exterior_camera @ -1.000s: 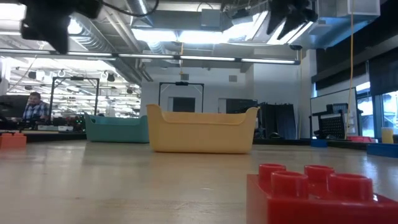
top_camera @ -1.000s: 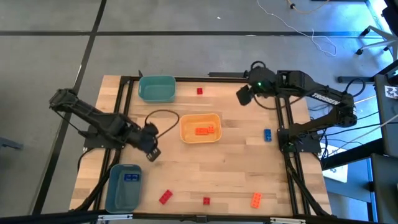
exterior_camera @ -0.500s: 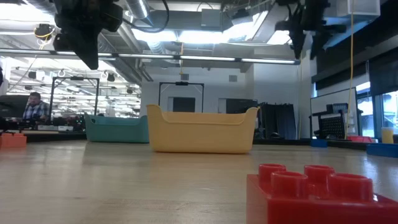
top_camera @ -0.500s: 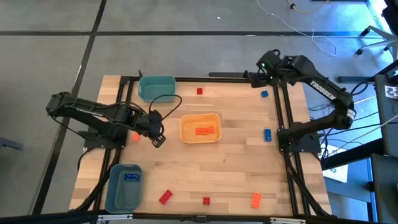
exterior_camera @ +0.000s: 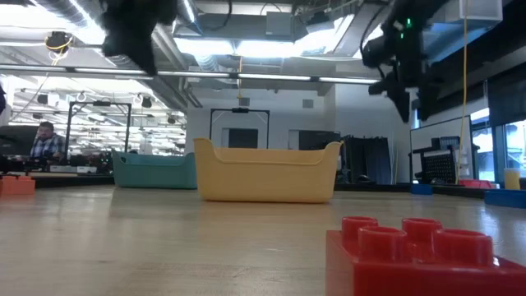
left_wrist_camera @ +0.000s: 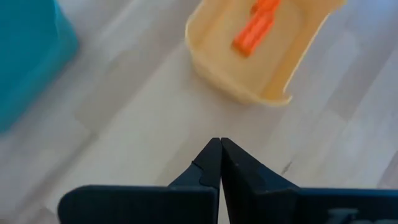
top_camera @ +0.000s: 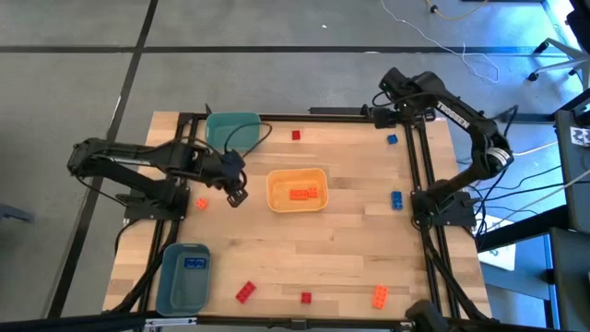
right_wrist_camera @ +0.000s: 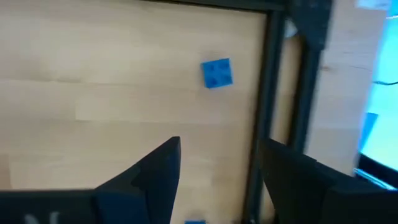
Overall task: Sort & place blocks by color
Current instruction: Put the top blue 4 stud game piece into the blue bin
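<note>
The right gripper [top_camera: 395,92] hangs over the table's far right corner with its fingers apart and nothing between them. In its wrist view a small square blue block [right_wrist_camera: 217,73] lies ahead of the fingertips, just beside the dark frame rail [right_wrist_camera: 264,93]; in the high view this block [top_camera: 392,139] sits on the table side of the gripper, a long drop away. Being square, it gives no long axis to line up with, so the move likely turns on bringing the open fingers down and slightly inward over it without catching the rail. A second blue block [top_camera: 396,199] lies further along the right edge, also on this arm's side. The left gripper [top_camera: 238,187] hovers between the teal bin [top_camera: 231,130] and the yellow bin [top_camera: 296,189], its fingers pressed together and empty in the wrist view, where the yellow bin [left_wrist_camera: 236,81] shows ahead with an orange block [left_wrist_camera: 252,31] inside. The nearest loose piece to it is a small orange block [top_camera: 201,204], lying just back from the fingertips toward the left arm's base, though at this height I cannot tell its shape. The red blocks near the front edge [top_camera: 245,292] are well apart from both grippers.
</note>
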Robot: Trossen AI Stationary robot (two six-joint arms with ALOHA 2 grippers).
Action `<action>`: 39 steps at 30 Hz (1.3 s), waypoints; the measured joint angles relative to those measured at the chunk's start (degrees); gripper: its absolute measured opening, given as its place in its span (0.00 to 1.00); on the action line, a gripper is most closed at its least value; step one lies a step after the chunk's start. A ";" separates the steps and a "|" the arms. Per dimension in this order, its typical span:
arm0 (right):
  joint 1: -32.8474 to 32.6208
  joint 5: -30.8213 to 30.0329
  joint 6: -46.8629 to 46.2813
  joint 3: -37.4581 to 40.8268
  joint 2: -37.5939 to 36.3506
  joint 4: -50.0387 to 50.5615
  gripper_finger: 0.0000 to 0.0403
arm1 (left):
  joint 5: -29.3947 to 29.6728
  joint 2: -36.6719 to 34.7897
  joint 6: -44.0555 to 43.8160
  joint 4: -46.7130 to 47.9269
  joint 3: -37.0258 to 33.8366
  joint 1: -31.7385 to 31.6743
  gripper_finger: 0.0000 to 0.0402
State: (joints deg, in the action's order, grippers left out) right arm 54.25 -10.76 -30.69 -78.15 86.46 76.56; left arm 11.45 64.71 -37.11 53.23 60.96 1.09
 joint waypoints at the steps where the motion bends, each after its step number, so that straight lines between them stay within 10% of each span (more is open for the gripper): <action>1: 0.87 1.09 0.91 1.37 0.31 -2.02 0.53 | 0.13 0.00 1.89 -0.04 1.11 -0.70 0.00; 39: 7.53 -0.33 2.65 9.64 20.74 -21.85 0.52 | -2.15 0.09 12.17 0.12 6.63 -9.45 0.00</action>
State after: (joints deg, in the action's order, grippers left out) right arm 61.78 -11.10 -28.05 -68.50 107.20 54.71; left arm 9.30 64.79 -24.95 53.35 67.59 -8.36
